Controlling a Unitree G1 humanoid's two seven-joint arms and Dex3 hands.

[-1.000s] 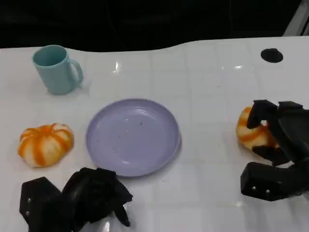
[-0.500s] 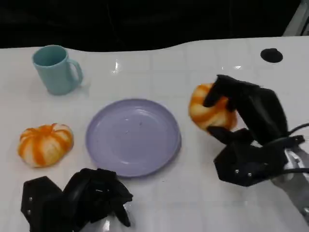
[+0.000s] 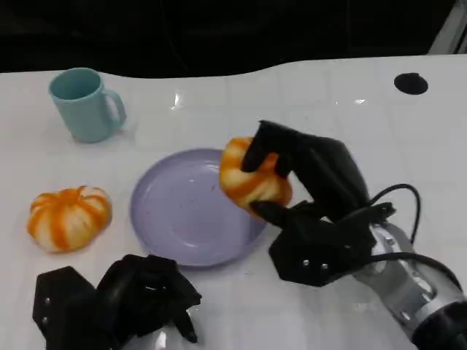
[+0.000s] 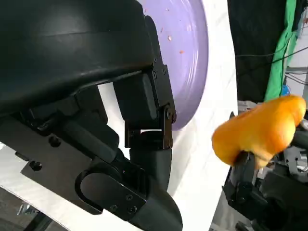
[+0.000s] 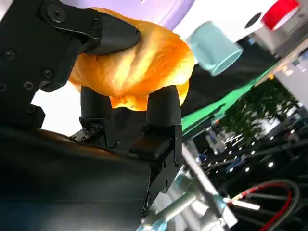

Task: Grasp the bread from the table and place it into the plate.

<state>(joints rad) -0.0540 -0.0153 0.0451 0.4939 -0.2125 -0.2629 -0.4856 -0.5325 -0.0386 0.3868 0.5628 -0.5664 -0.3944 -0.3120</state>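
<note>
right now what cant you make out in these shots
- Whether the bread touches the plate or hangs above it: in the head view the right hand covers its underside.
- Left hand: cut off by the head view's lower edge; its finger pose is unclear.
- Black spot on the table: too small to identify.

Bread [image 3: 252,179] in right hand [image 3: 306,197], now over plate [image 3: 175,219] edge.

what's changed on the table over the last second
The right hand, gripping the orange-and-white striped bread roll, carried it from the table's right side leftward to over the right rim of the lavender plate. The left hand, the second striped bread roll and the teal mug stayed put.
</note>
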